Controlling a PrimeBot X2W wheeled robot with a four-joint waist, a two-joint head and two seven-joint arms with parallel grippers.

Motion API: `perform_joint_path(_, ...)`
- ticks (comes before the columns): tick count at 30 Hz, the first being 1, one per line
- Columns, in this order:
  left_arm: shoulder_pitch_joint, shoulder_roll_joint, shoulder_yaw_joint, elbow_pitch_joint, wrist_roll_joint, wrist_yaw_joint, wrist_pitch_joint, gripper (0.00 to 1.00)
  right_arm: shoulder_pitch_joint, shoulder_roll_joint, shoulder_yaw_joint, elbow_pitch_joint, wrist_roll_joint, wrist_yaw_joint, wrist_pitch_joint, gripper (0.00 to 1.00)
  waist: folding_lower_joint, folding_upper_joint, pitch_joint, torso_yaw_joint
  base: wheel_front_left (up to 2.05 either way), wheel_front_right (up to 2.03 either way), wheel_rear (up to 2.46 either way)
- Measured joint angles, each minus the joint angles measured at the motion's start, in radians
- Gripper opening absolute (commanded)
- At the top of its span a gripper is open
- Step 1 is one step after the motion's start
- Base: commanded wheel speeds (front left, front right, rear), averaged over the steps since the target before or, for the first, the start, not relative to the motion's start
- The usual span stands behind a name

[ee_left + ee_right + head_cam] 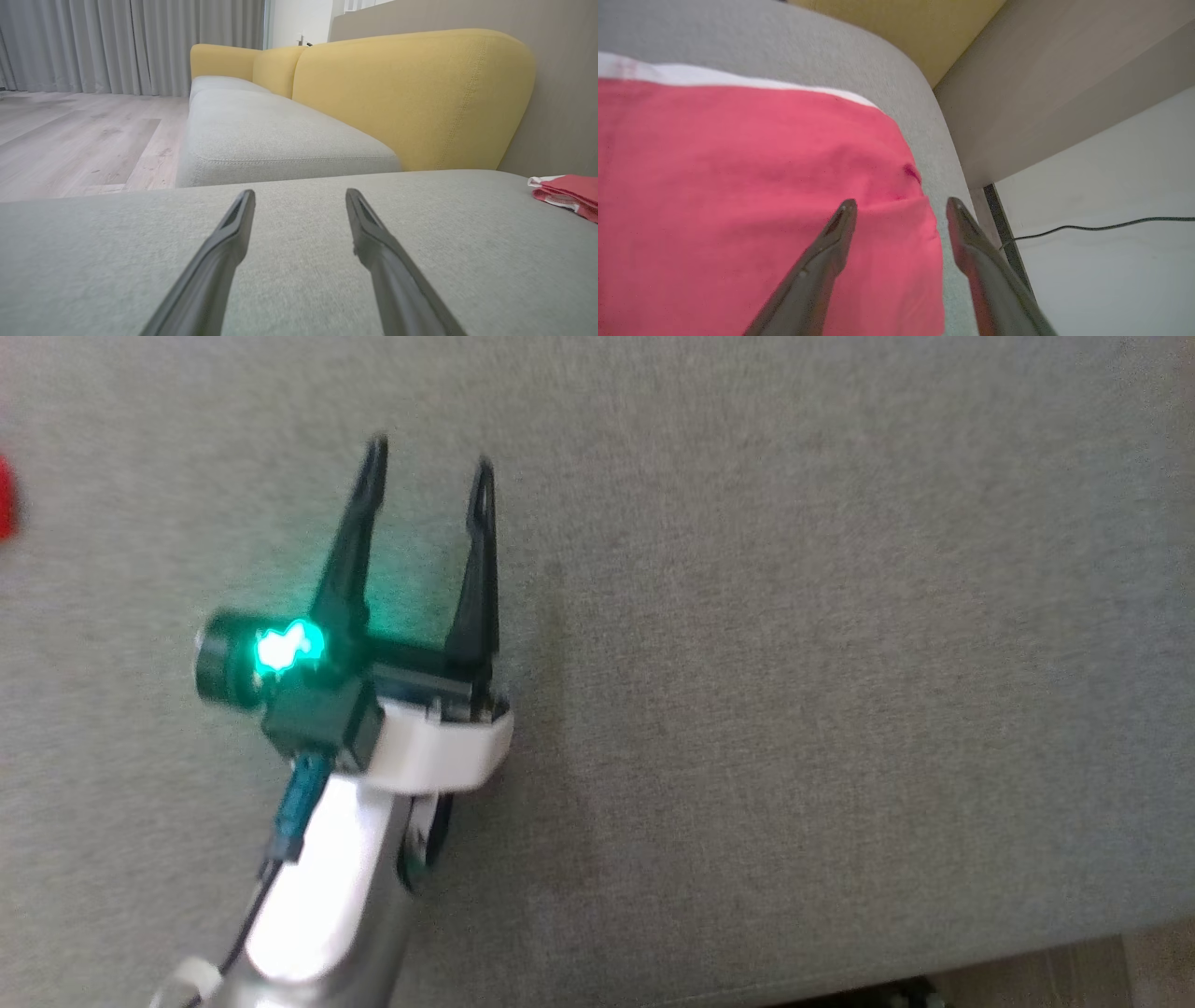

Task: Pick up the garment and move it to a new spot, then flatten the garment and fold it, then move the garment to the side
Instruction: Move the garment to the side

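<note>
The garment (pixel 738 186) is red with a white edge and lies flat on the grey sofa cushion (pixel 784 51), close to its rounded end. My right gripper (pixel 901 202) hovers open over the garment's corner, one finger above the red cloth and the other above the cushion's edge, with nothing pinched between them. My left gripper (pixel 428 455) is open over bare grey cushion (pixel 794 663), and a sliver of the garment (pixel 5 509) shows at the far left edge. In the left wrist view the left gripper (pixel 300 193) stands open, and the folded garment (pixel 567 189) lies off to the right.
A yellow backrest (pixel 411 98) rises behind the grey seat, with more sofa cushions (pixel 271 130) beyond. Wooden floor (pixel 79 135) and grey curtains (pixel 131 42) lie on the left. A beige wall panel (pixel 1055 88), a dark post and a black cable (pixel 1101 227) stand past the cushion's end.
</note>
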Motion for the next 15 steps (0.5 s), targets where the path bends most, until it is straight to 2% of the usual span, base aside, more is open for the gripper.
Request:
perform_joint_path(5,0.106,0.0,0.002,0.04,-0.01,0.017,0.001,1.0,0.056,0.115,-0.021,-0.01,-0.045,0.0,-0.101,1.0,-0.0003,0.0,-0.118,0.016,0.0,0.0,0.0)
perform_joint_path(9,0.179,0.0,0.016,0.093,-0.025,0.034,0.002,1.0,0.17,0.241,-0.016,-0.043,-0.065,0.0,-0.179,1.0,-0.0003,0.0001,-0.227,0.027,0.0,0.0,0.0)
perform_joint_path(15,0.291,0.0,0.027,0.183,-0.042,0.034,0.002,1.0,0.372,0.407,0.008,-0.122,-0.016,0.0,-0.286,1.0,-0.0004,0.0001,-0.403,0.044,0.0,0.0,0.0)
